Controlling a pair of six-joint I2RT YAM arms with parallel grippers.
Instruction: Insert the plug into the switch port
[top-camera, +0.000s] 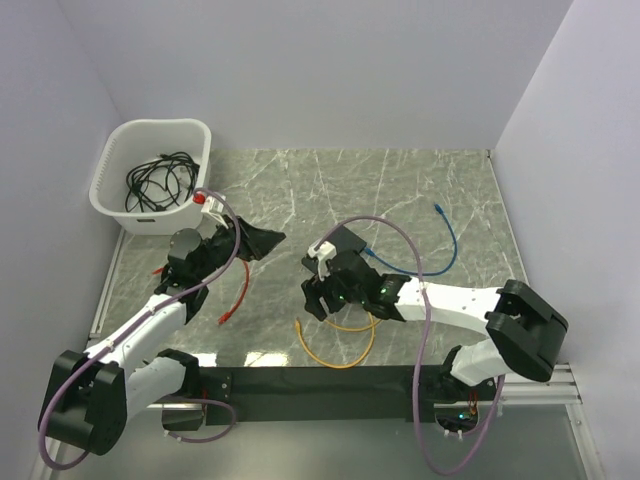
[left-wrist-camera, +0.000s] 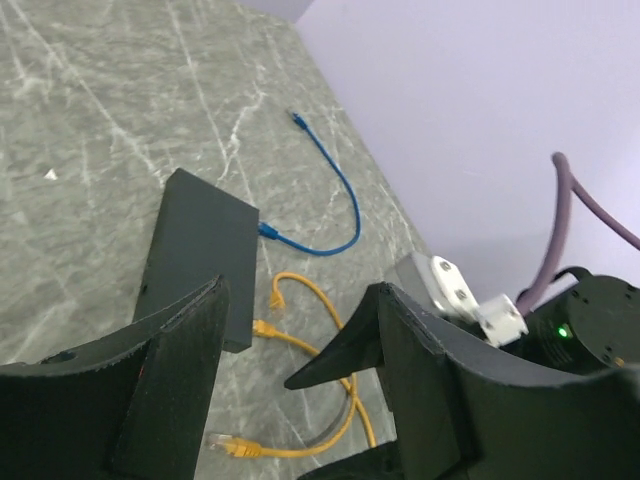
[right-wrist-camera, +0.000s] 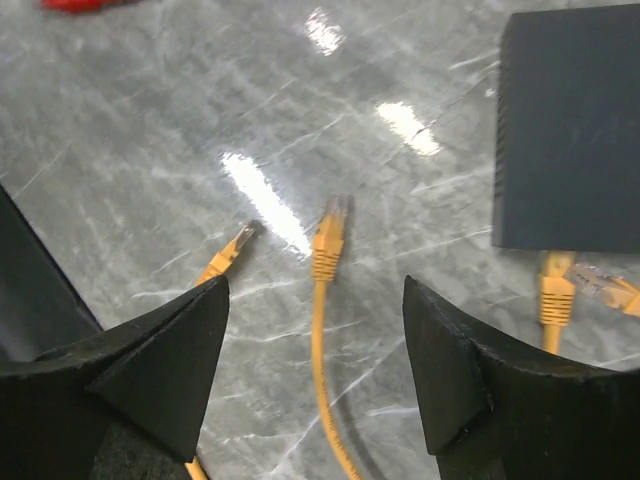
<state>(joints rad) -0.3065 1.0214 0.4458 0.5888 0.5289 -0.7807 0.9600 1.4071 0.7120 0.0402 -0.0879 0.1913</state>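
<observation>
Roughly at the middle of the worktop (top-camera: 300, 190) lies the switch (left-wrist-camera: 200, 250), a flat black box. A blue cable (left-wrist-camera: 357, 215) is plugged into one of its edges and curls away toward the right edge of the worktop. A yellow connector (right-wrist-camera: 555, 290) sits against the switch's near edge; whether it is fully seated I cannot tell. Just short of the switch, a loose yellow plug (right-wrist-camera: 330, 232) lies flat on the worktop, clear of the box, with a second yellow plug (right-wrist-camera: 237, 245) just beside it. The right claw (right-wrist-camera: 315, 330) hangs over these two plugs, spread wide and holding nothing. The left claw (left-wrist-camera: 290, 340) is also wide and empty, and points at the switch from the left side. A red cable (top-camera: 238, 293) lies toward the near left of the worktop. A white basket (top-camera: 150, 222) holding black cables (top-camera: 155, 180) stands in the far left corner.
</observation>
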